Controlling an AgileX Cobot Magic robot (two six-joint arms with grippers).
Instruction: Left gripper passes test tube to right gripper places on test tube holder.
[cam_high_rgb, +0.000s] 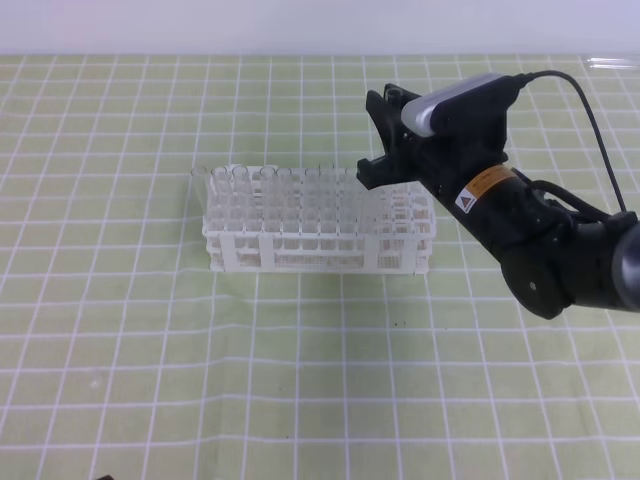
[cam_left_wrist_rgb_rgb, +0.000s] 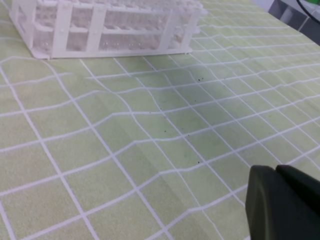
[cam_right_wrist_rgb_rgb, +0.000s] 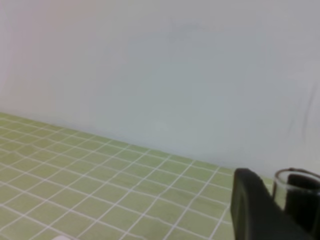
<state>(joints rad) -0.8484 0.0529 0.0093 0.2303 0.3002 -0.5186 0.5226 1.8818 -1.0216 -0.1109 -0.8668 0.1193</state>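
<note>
Right gripper (cam_right_wrist_rgb_rgb: 277, 210) above the far right end of the white rack (cam_high_rgb: 318, 222), jaws part-closed around the clear test tube (cam_right_wrist_rgb_rgb: 296, 179). Left gripper (cam_left_wrist_rgb_rgb: 285, 207) shut on nothing, low over the green checked cloth (cam_left_wrist_rgb_rgb: 150, 140), well apart from the rack.

A laboratory-style test bench is suggested. A flat surface is covered by a green cloth (cam_high_rgb: 120, 330) printed with a white grid, and a plain white wall (cam_right_wrist_rgb_rgb: 150, 70) is seen behind it. A white test tube holder (cam_high_rgb: 318, 222) filled with clear glass tubes is set on the cloth.
</note>
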